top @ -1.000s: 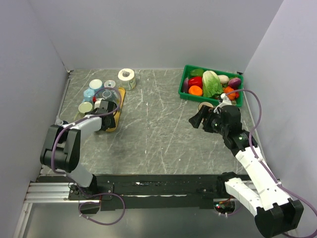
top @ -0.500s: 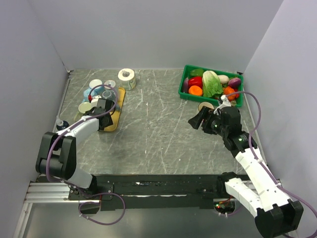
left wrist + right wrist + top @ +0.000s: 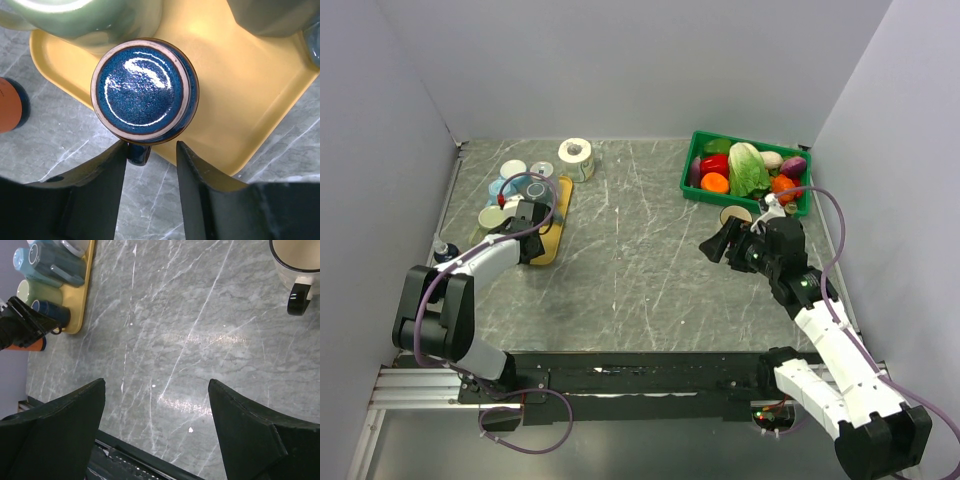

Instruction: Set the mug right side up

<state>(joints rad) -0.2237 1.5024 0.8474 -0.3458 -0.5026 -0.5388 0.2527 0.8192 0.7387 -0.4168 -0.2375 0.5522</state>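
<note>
Blue mug sits upside down at the yellow tray's edge. The left gripper is half open, fingers flanking the handle, perhaps touching it; hard to say. Right gripper hangs wide open, holding nothing.

Wide-spread end effector over marble table; cream mug (black handle) top right.

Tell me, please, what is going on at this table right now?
The left gripper is at the yellow tray, its open fingers on either side of the handle of a glossy dark blue glazed mug that stands upside down there. The right gripper hangs open over the grey marble table, near a cream mug with a black rim, holding nothing.
</note>
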